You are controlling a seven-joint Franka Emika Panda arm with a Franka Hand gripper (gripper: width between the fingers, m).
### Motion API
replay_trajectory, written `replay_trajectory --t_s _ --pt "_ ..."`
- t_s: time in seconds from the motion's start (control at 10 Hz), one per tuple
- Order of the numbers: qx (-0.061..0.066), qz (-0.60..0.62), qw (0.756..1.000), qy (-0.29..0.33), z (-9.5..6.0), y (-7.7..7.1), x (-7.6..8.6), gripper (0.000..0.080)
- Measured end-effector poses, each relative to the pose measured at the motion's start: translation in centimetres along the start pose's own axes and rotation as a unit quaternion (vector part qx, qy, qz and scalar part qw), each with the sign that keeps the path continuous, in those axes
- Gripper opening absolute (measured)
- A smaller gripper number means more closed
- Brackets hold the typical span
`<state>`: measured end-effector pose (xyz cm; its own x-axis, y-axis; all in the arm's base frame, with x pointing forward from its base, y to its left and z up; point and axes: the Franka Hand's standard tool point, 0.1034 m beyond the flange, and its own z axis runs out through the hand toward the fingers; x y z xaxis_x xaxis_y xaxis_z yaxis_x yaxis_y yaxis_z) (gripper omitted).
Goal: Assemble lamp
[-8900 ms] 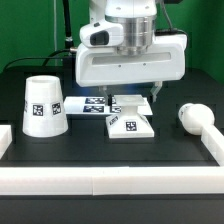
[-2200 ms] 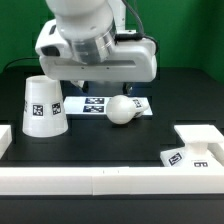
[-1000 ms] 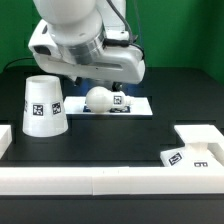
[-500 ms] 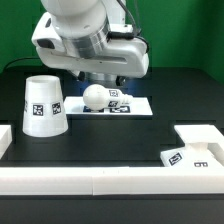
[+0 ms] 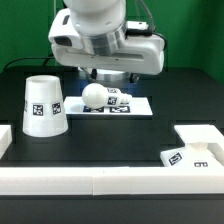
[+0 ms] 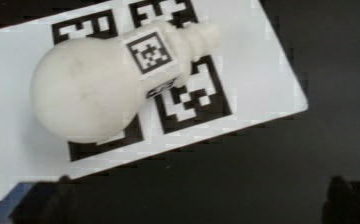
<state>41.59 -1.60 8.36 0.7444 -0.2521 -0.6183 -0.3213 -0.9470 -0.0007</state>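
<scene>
The round bulb point(image 5: 94, 96) lies on its side on the marker board point(image 5: 138, 107), its tagged neck point(image 5: 112, 97) toward the exterior view's right. In the wrist view the bulb point(image 6: 92, 88) lies at the upper left, over the board point(image 6: 230, 110). My gripper point(image 6: 198, 205) is open and empty, just above and beside the bulb; its dark fingertips point(image 6: 45, 200) show at the picture's corners. In the exterior view it sits under the hand point(image 5: 110, 78). The tapered shade point(image 5: 42, 105) stands mouth down at the exterior view's left. The flat square base point(image 5: 185, 158) lies at the front right.
A white wall point(image 5: 100, 182) runs along the table's front edge, with a short end piece point(image 5: 202, 136) at the right, next to the base, and another at the left. The table top is black.
The bulb was carried to the exterior view's left and now rests on the marker board. In the last half second the arm has moved right while the bulb stayed put.
</scene>
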Motion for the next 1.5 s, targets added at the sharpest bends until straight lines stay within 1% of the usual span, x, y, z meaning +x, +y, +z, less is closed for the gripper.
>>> replay_trajectory --t_s 0.1,0.4,0.7,0.8,1.2,1.3,1.4,1.5 --pt "0.001 -0.011 1.0 0.0 0.0 0.3 0.2 0.0699" --pt "0.0 -0.012 1.0 -0.001 0.1 0.2 0.2 0.0699" --pt "0.001 0.015 1.0 -0.008 0.8 1.1 0.2 0.0699" --pt "0.001 -0.001 1.0 -0.007 0.8 1.1 0.2 0.0699" --pt "0.0 0.001 1.0 -0.01 1.0 1.1 0.2 0.0699" --pt "0.0 0.043 0.999 -0.015 1.5 1.6 0.0 0.0699" --pt "0.002 0.054 0.998 -0.018 1.7 1.9 -0.1 0.0699" --pt "0.01 0.056 0.998 -0.017 1.6 1.9 0.0 0.0699"
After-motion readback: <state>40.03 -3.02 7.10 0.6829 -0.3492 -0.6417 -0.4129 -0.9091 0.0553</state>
